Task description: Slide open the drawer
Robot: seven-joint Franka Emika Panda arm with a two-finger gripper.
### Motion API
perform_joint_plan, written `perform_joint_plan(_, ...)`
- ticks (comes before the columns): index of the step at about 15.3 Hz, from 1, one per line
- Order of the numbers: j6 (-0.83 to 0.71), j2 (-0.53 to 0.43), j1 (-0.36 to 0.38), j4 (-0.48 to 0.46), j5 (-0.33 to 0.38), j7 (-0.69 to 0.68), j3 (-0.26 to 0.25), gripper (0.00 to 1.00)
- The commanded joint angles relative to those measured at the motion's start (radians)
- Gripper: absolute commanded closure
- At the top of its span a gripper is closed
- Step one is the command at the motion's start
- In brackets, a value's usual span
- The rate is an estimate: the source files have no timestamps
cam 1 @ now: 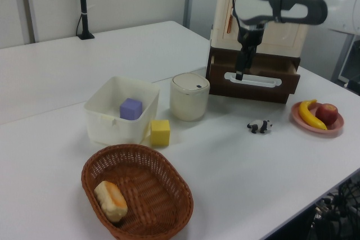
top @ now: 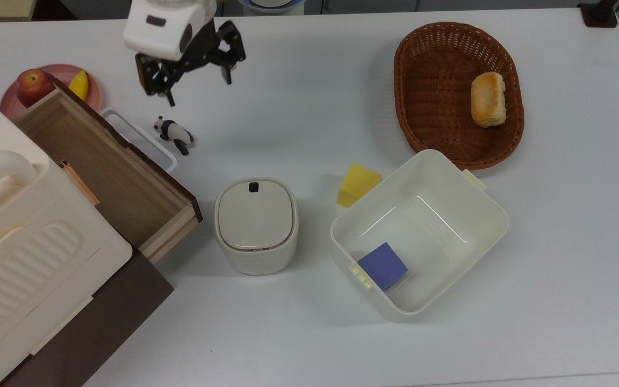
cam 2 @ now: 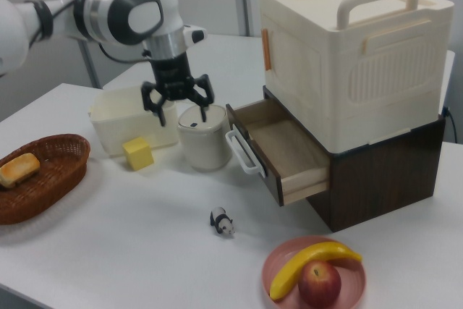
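The drawer (top: 100, 172) stands pulled out from the dark brown cabinet, and its light-wood inside (cam 2: 283, 148) holds nothing. Its white loop handle (top: 138, 141) sticks out from the dark front panel (cam 1: 253, 85). My gripper (top: 196, 80) hangs open in the air, up and away from the handle, with nothing between its fingers. In the right view the gripper (cam 2: 181, 113) hovers to the left of the drawer front, above the table. In the left view the gripper (cam 1: 241, 70) appears in front of the drawer.
A small panda toy (top: 173, 135) lies just off the handle. A cream lidded canister (top: 256, 226) stands beside the drawer's corner. Further off are a white bin (top: 481, 215) holding a purple cube (top: 382, 265), a yellow cube (top: 358, 184), a wicker basket (top: 438, 91) and a fruit plate (top: 94, 97).
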Motion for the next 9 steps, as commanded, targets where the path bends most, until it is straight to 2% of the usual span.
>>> perform_joint_plan(1, -0.103, -0.009, 0.013, 0.061, 0.089, 0.34, -0.005, 0.0)
perform_joint_plan(5, -0.128, -0.007, 0.016, 0.072, 0.091, 0.588, -0.004, 0.0)
perform_joint_plan(9, -0.118, -0.007, 0.016, 0.073, 0.077, 0.611, -0.005, 0.0)
